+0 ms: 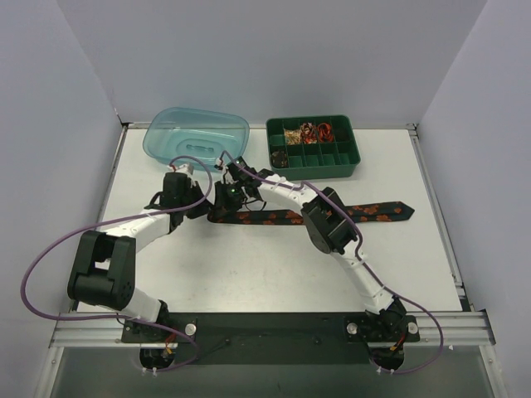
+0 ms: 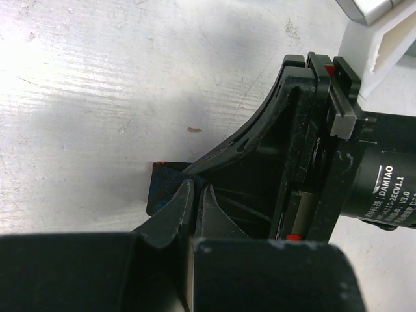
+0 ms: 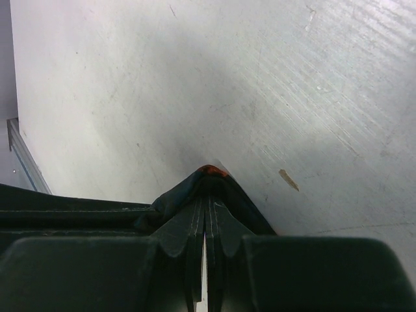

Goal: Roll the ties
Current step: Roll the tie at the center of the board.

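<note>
1. Black fabric blotched orange-red, the tie (image 1: 377,212) lies flat across the middle of the white table (image 1: 249,274), pointed end toward the right
2. The left gripper (image 2: 192,187) is pinched closed on its left end
3. The right gripper (image 3: 207,185) is clamped on the same end, just beside the left one, fabric humped over its tips
</note>
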`<control>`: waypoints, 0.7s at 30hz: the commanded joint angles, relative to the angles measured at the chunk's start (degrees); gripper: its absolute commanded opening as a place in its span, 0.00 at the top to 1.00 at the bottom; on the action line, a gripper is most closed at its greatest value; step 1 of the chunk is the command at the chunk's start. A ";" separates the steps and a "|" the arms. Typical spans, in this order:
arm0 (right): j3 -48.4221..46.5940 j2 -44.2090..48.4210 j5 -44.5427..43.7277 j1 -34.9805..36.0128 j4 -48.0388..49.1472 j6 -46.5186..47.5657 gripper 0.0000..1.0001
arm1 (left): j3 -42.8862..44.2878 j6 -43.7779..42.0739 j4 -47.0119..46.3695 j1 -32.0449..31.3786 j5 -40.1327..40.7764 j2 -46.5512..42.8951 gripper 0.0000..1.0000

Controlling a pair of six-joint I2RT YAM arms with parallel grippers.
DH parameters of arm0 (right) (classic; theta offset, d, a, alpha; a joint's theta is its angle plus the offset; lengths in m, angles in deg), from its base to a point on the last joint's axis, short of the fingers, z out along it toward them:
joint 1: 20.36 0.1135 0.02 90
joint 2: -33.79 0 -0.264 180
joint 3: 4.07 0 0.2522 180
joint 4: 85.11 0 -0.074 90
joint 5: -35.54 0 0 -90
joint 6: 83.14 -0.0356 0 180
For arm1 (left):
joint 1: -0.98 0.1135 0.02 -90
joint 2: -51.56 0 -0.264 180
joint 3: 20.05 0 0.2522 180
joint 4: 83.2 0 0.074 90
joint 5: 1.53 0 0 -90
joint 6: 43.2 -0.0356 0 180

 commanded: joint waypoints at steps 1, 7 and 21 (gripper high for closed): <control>3.66 4.18 -1.95 -0.56 -2.03 0.75 1.00 | 1.36 0.34 -0.66 -0.98 -1.14 -1.44 1.00; 6.48 11.66 -1.69 -1.71 -1.77 0.49 1.00 | 3.11 -1.15 1.80 -1.06 0.88 -1.53 1.00; 17.63 24.22 -5.11 -8.11 -5.62 3.56 1.00 | 5.75 -2.56 6.46 -2.99 3.96 -1.18 1.00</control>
